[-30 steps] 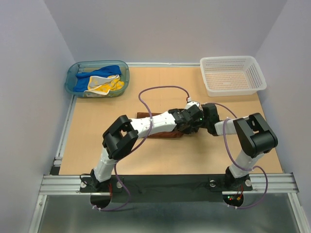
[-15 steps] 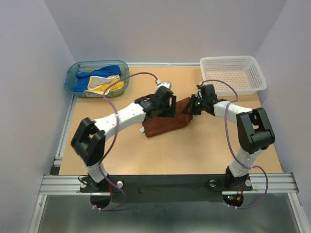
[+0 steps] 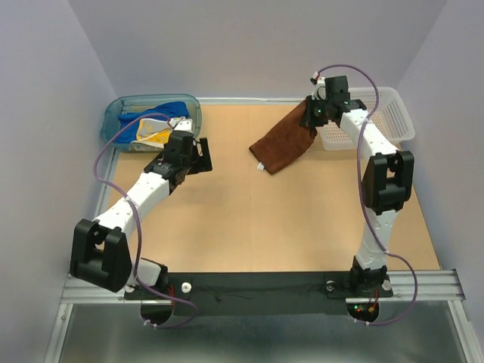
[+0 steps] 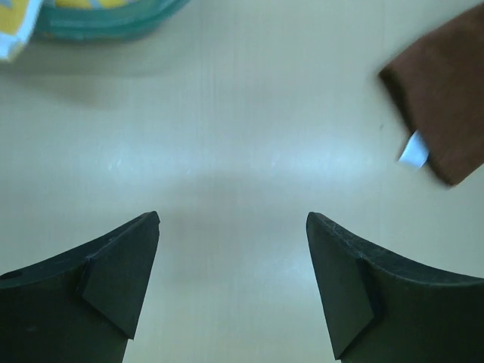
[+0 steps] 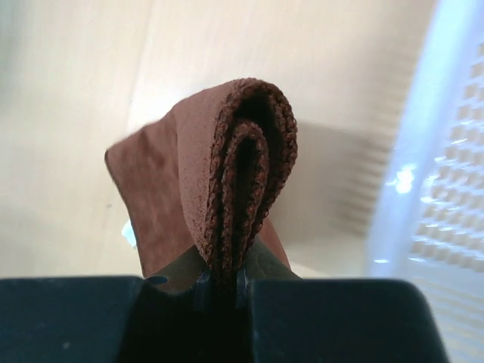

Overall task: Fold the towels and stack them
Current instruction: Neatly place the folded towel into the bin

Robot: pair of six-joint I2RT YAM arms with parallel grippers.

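The right pincer (image 3: 318, 112) grips the folded rust-brown towel (image 3: 286, 146) beside the white basket (image 3: 399, 121), probably for stacking there. The left pincer (image 4: 233, 231) is released.

The brown towel (image 3: 283, 144) is held by one end in the right gripper (image 3: 316, 113), which is raised at the far right of the table (image 3: 249, 234), just beside the white basket (image 3: 389, 121). The folded cloth is hung down and leftward from the closed jaws, and a small white tag (image 3: 259, 165) is seen at its lower corner. The left gripper (image 3: 198, 154) is placed over bare tabletop, just right of the teal tub (image 3: 112, 128). The blue towel (image 3: 168, 110) and the yellow towel (image 3: 157, 136) are bundled together inside the tub.
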